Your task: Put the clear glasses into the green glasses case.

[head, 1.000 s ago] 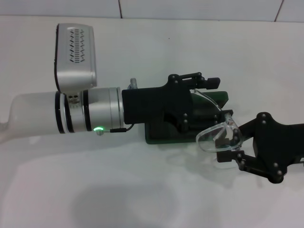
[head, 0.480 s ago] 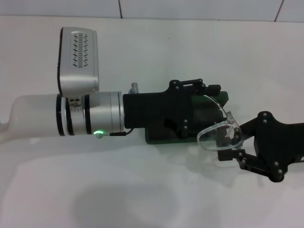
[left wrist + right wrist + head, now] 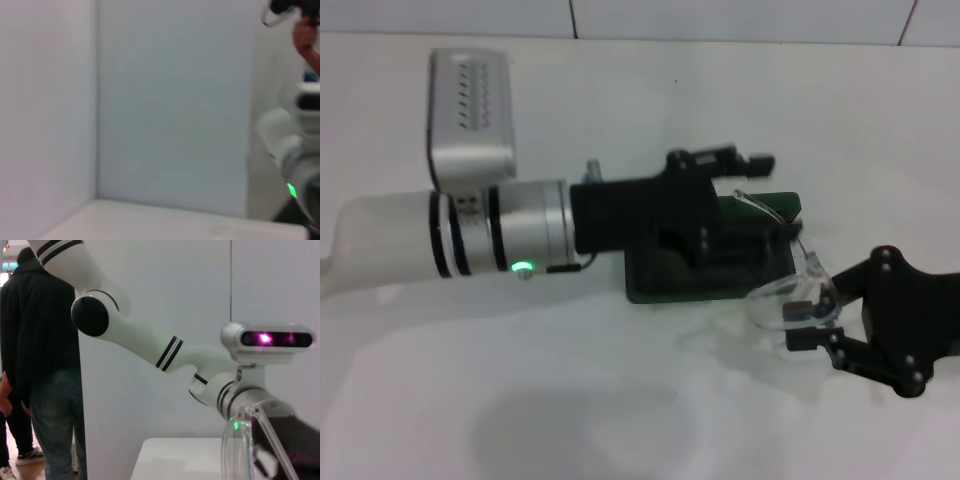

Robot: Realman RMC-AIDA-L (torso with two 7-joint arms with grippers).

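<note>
The green glasses case (image 3: 705, 285) lies open at the middle of the white table (image 3: 620, 400), its lid edge (image 3: 782, 205) showing at the far right. My left gripper (image 3: 740, 210) reaches in from the left and covers most of the case. The clear glasses (image 3: 782, 300) hang just right of the case's near right corner, one thin arm reaching back over the case. My right gripper (image 3: 807, 322) is shut on the glasses' frame from the right. In the right wrist view the clear glasses (image 3: 246, 450) stand close up in front of the left arm.
The left arm's silver wrist and camera box (image 3: 470, 120) stretch across the table's left half. A person (image 3: 45, 365) stands beside the table in the right wrist view. The left wrist view shows a pale wall (image 3: 170, 100), with the other arm and a person's hand at the right edge.
My right gripper has moved the glasses a little toward the near edge and to the right, away from the case. The left arm has shifted slightly left and its wrist has turned.
</note>
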